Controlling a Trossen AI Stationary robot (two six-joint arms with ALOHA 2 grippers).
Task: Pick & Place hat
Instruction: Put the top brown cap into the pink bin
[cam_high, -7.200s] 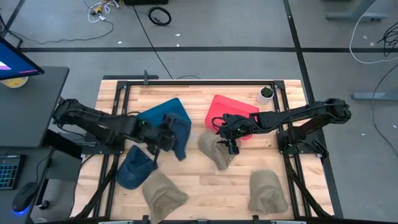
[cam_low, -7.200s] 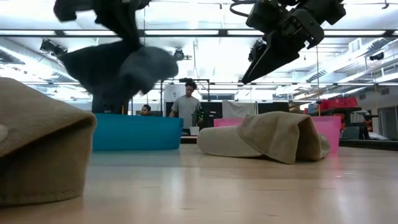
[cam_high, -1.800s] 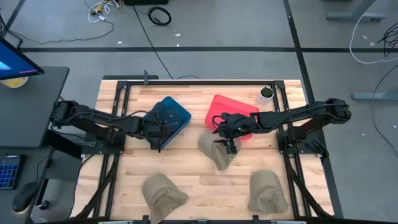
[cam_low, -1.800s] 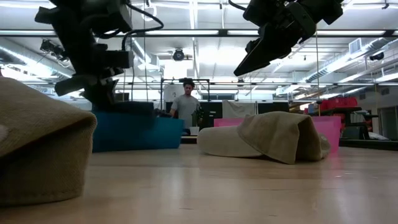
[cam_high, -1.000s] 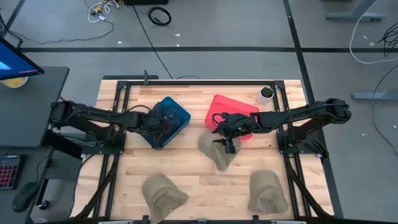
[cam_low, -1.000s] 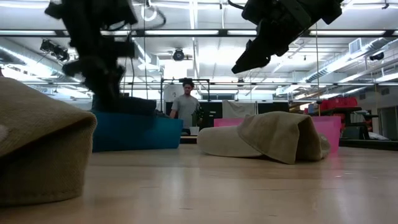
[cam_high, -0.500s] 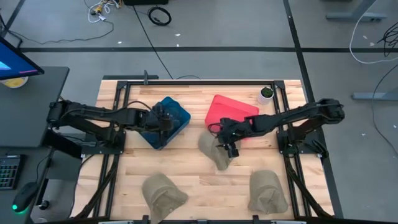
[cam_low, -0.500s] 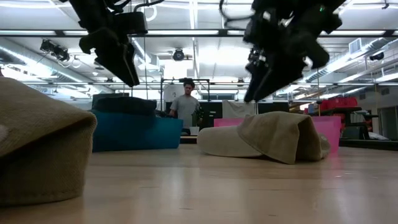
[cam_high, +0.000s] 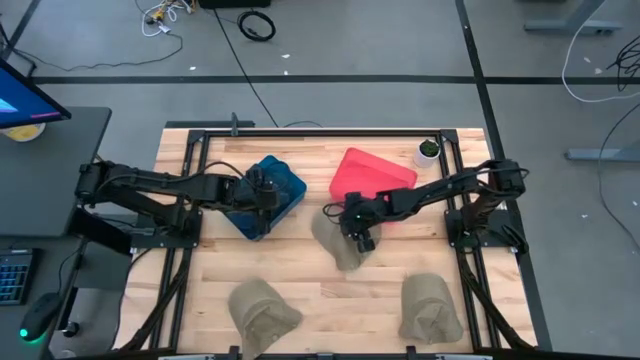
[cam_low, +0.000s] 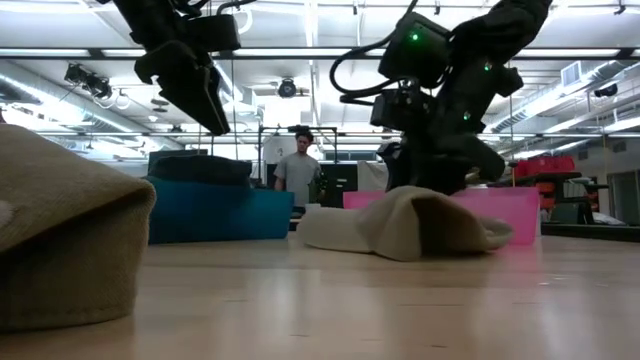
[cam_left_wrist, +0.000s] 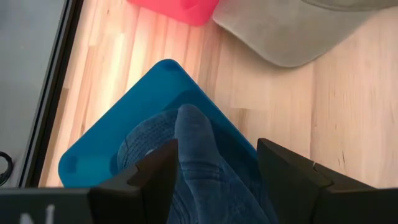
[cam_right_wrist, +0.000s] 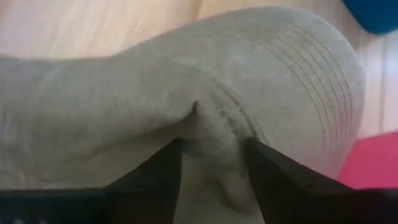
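A tan hat (cam_high: 333, 250) lies on the wooden table at its middle. My right gripper (cam_high: 356, 234) is down on its crown (cam_right_wrist: 186, 81), fingers open. Left of it stands a blue bin (cam_high: 283, 178) with a blue hat (cam_left_wrist: 196, 155) resting inside. My left gripper (cam_high: 262, 192) hangs open above that hat, clear of it, as the low view shows my left gripper (cam_low: 205, 110) well above the bin (cam_low: 215, 215). My right gripper comes at the tan hat from above, pointing down. Its open fingers (cam_right_wrist: 165, 165) stand in the soft crown, and a bunched ridge of cloth (cam_right_wrist: 208, 127) rises between them. The hat lies on the table (cam_low: 400, 225).
A red bin (cam_high: 372, 175) stands just beyond the tan hat. Two more tan hats (cam_high: 262, 310) (cam_high: 430, 310) lie near the front edge. A small potted plant (cam_high: 428, 150) sits at the far right corner. A person (cam_low: 298, 170) stands in the room behind.
My left gripper has come down and let go of the blue hat, which now lies inside the blue bin. My right gripper has come down and toward the table's left onto the tan hat. The hat has slid a little left and its crown is pressed flatter.
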